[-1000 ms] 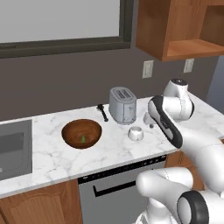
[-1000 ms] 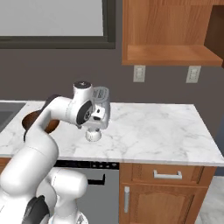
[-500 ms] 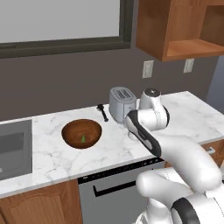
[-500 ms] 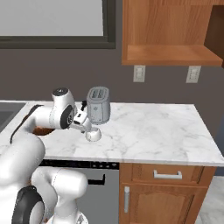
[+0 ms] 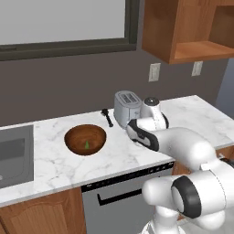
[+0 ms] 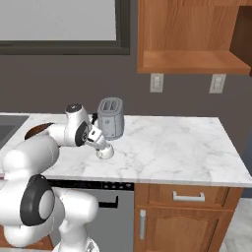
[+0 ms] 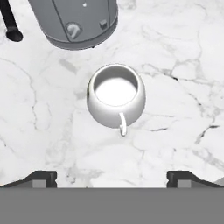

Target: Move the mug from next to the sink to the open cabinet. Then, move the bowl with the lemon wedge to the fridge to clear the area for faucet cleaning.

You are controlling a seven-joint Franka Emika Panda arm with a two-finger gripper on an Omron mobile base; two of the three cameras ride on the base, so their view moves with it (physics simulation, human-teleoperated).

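A small white mug [image 7: 116, 94] stands upright on the marble counter just in front of the grey toaster [image 7: 78, 22], its handle turned toward the hand. My gripper [image 7: 112, 178] hovers open above it, with one fingertip on each side and nothing between them. From the right base view, the gripper [image 6: 100, 144] hangs right over the mug [image 6: 105, 153]. The reddish-brown bowl [image 5: 85, 138] with the green lemon wedge [image 5: 87, 145] sits left of the arm, and the sink [image 5: 13, 155] lies further left. The open cabinet [image 5: 183, 32] hangs up at the right. The fridge and faucet are out of view.
A dark utensil [image 5: 107, 117] lies between the bowl and the toaster [image 5: 127, 107]. Two wall outlets [image 6: 156, 82] sit under the cabinet. Bare marble [image 6: 172, 142] stretches right of the mug to the counter's end. A dishwasher front [image 5: 123, 192] is below the counter edge.
The arm has swung left along the counter and brought the hand down over the mug. The jaws stayed open. The mug and bowl have not moved.
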